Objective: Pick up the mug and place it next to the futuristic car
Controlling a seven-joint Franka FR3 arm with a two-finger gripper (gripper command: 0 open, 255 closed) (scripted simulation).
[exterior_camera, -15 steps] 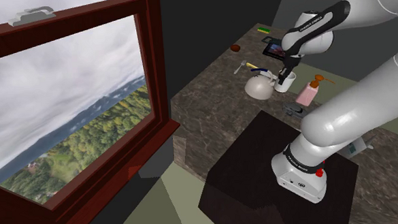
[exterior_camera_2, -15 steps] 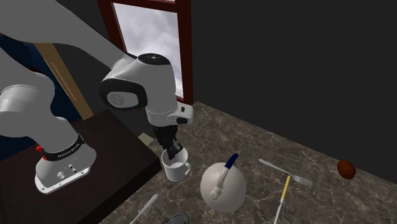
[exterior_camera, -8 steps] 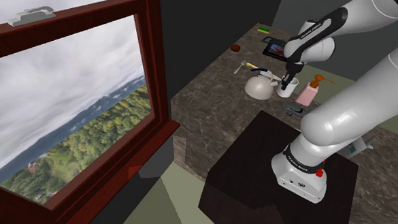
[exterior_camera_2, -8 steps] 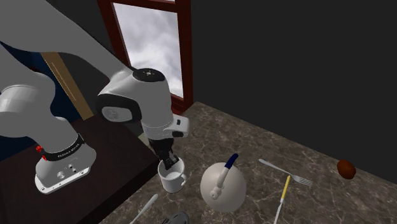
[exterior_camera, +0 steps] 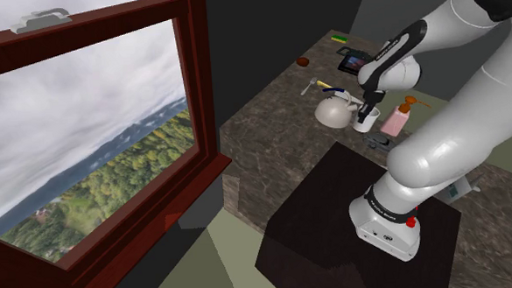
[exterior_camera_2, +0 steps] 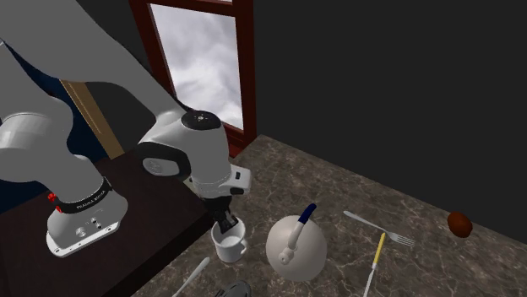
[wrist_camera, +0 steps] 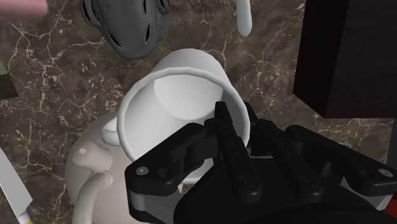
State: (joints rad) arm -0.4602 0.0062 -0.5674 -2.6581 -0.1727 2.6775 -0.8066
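The end effector [exterior_camera_2: 225, 225] has pulled the white mug [exterior_camera_2: 230, 246] toward the stand [exterior_camera_2: 148, 211]. Its fingers pinch the mug's rim, and the kettle [exterior_camera_2: 296, 250] sits at the mug's three o'clock.

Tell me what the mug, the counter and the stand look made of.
Mug: plain white, smooth and matte, possibly ceramic, though nothing confirms it. Counter: dark brown with pale veins, looks like polished stone, likely marble. Stand: near-black, flat and dull; material unclear.
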